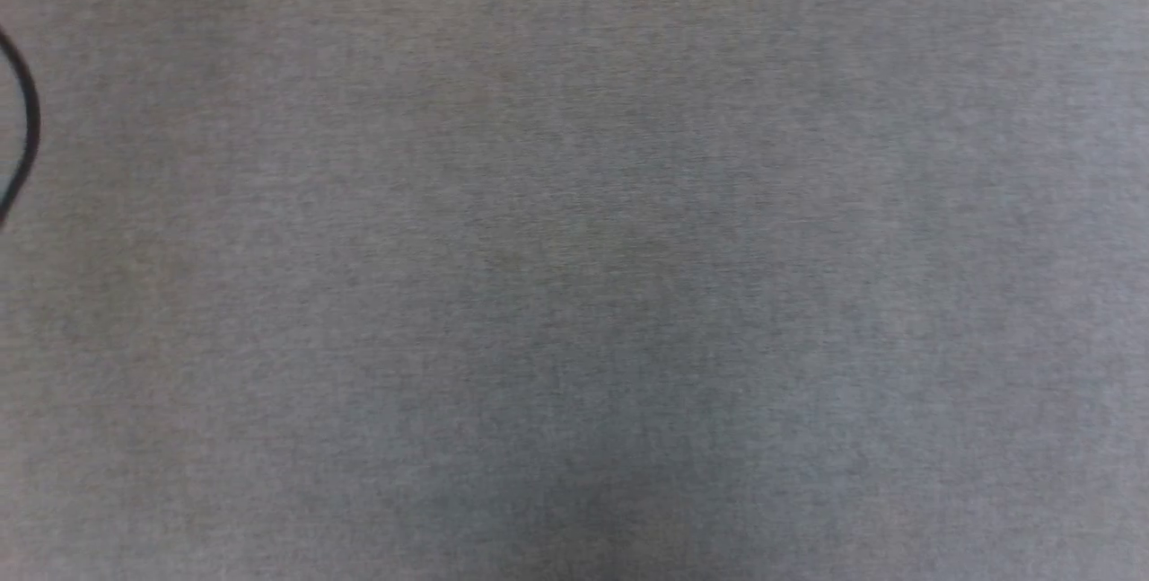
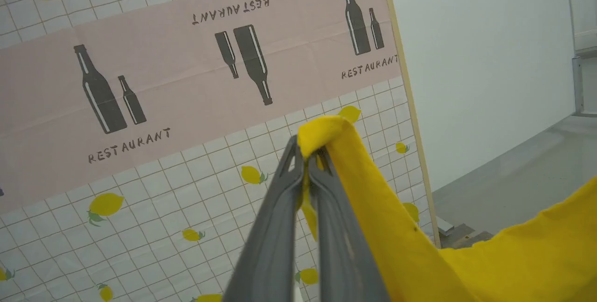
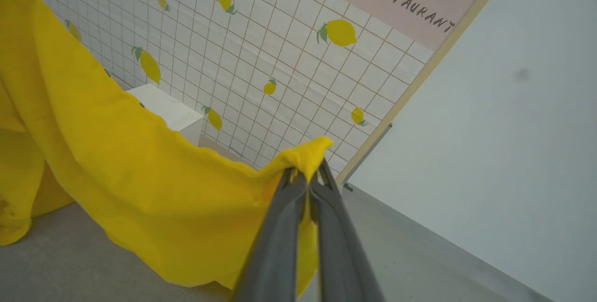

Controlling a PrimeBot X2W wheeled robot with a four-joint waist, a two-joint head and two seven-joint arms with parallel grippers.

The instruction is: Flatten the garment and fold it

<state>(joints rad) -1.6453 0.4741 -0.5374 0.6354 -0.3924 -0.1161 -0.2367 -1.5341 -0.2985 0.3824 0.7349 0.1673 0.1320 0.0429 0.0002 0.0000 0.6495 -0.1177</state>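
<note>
The garment (image 2: pixel 401 236) is held up between both arms: one corner is clamped in the left pincer (image 2: pixel 308 152), another in the right pincer (image 3: pixel 306 173). Its upper edge is slung from pincer to pincer, and the body is draped down toward the grey bench (image 3: pixel 56 264), equally near both arms.

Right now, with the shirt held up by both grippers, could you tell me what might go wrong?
1. The left gripper and right gripper each pinch only a small bunch of the garment at their fingertips; it could slip out.
2. The cloth sags away from them, down to the grey surface, so it may land creased rather than flat.
</note>
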